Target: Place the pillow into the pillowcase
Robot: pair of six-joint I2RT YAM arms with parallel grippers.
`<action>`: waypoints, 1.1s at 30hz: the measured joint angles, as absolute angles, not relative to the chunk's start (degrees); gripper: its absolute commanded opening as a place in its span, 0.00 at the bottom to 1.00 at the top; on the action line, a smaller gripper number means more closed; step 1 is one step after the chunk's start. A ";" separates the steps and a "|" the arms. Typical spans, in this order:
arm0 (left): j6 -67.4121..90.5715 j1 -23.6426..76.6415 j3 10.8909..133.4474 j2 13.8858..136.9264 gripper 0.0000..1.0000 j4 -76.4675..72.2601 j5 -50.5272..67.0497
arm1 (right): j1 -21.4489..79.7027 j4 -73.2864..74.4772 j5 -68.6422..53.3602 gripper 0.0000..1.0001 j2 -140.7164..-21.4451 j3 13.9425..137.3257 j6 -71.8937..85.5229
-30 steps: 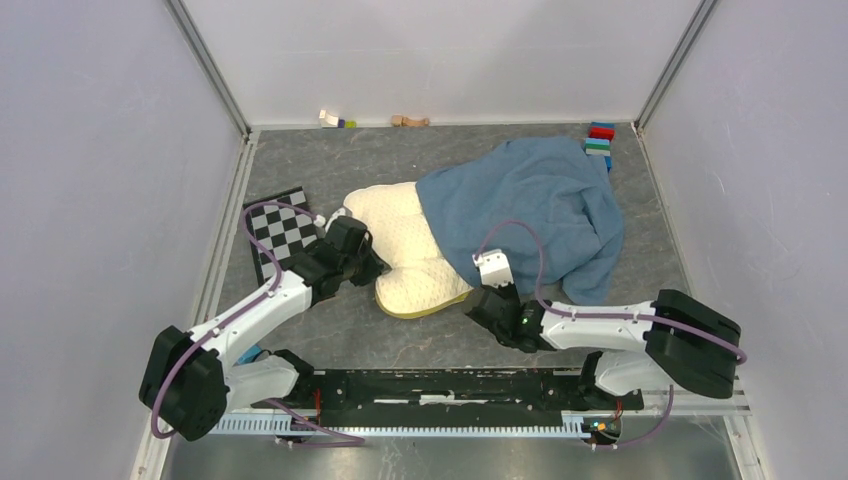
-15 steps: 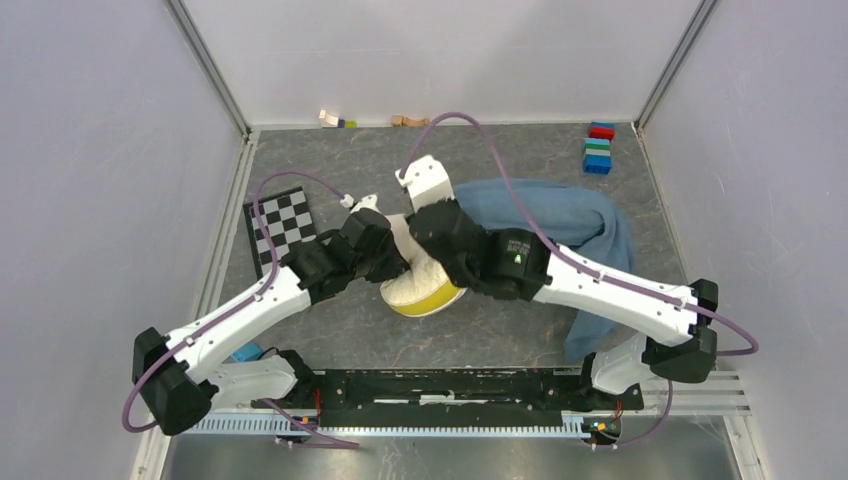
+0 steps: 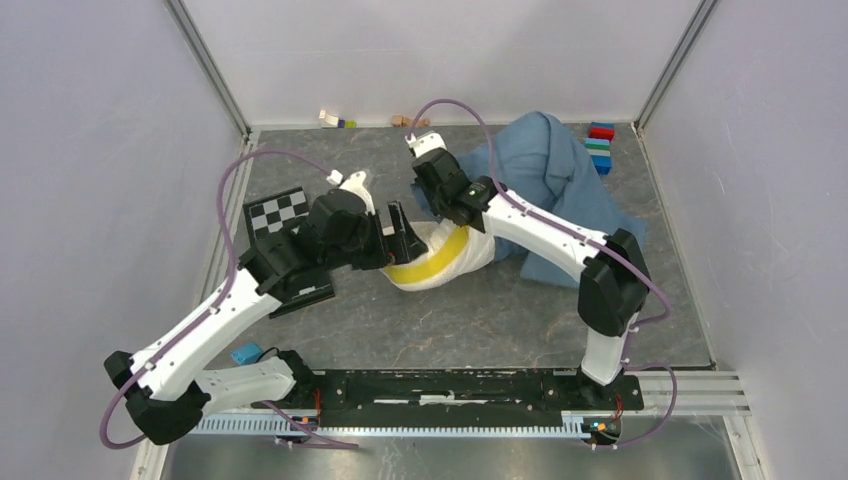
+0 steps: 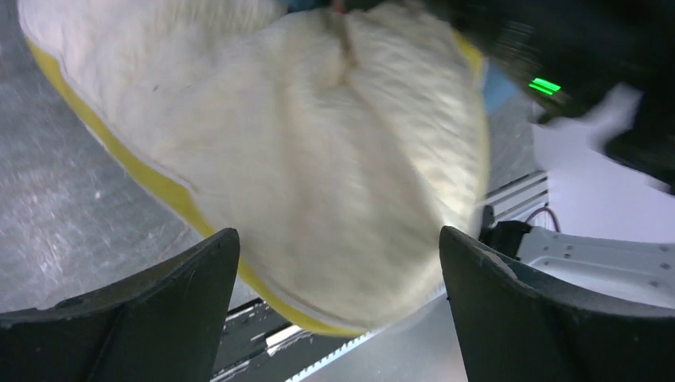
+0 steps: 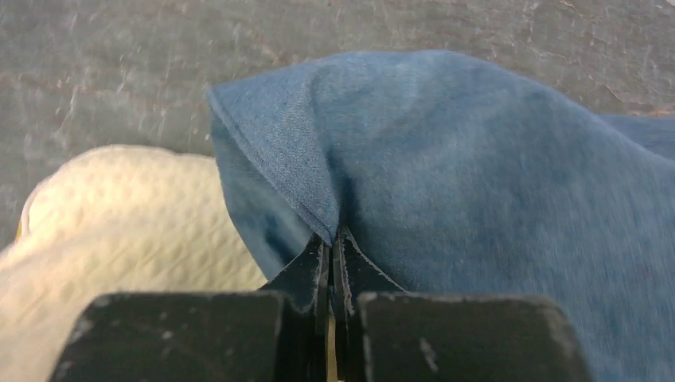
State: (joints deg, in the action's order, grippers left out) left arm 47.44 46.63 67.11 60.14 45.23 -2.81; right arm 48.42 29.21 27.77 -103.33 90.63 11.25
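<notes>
The cream-white pillow [image 3: 450, 262] with its yellow band lies crumpled mid-table; most of it shows outside the cloth. My left gripper [image 3: 405, 235] stands open at its left end. In the left wrist view the pillow [image 4: 318, 159] bulges between the wide-apart fingers [image 4: 183, 302] of that gripper [image 4: 338, 233]. The dusty-blue pillowcase [image 3: 550, 170] is heaped behind and to the right of the pillow. My right gripper [image 3: 432, 200] is shut on a folded edge of the pillowcase [image 5: 477, 159], its tips [image 5: 333, 235] pinching the cloth just beside the pillow [image 5: 103, 223].
A checkerboard card [image 3: 275, 215] lies under the left arm. Stacked coloured blocks [image 3: 598, 145] sit at the back right. Small toys [image 3: 335, 120] rest against the back wall. A blue object [image 3: 245, 352] lies near the left base. White walls enclose the grey table [image 3: 480, 320].
The left gripper has opened and let go of the pillow's end. The right gripper shut on the pillowcase edge and carried it back and left, bunching the cloth toward the back.
</notes>
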 measured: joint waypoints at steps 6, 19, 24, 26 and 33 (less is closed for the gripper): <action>41.10 46.85 76.01 60.55 1.00 47.07 -6.44 | 44.80 24.58 22.90 0.00 -107.11 93.95 10.76; 33.17 46.94 75.59 71.50 0.21 47.07 -13.26 | 44.84 22.63 19.44 0.00 -108.95 96.66 9.98; 33.30 44.58 78.22 74.94 0.03 46.83 -8.80 | 44.84 24.08 19.07 0.00 -107.50 97.54 9.56; 33.34 44.45 80.79 75.26 0.03 47.05 -5.78 | 44.84 25.43 19.00 0.00 -105.62 97.60 9.21; 35.90 47.00 91.44 75.16 0.02 47.94 1.58 | 45.43 28.05 18.83 0.00 -97.49 99.13 8.64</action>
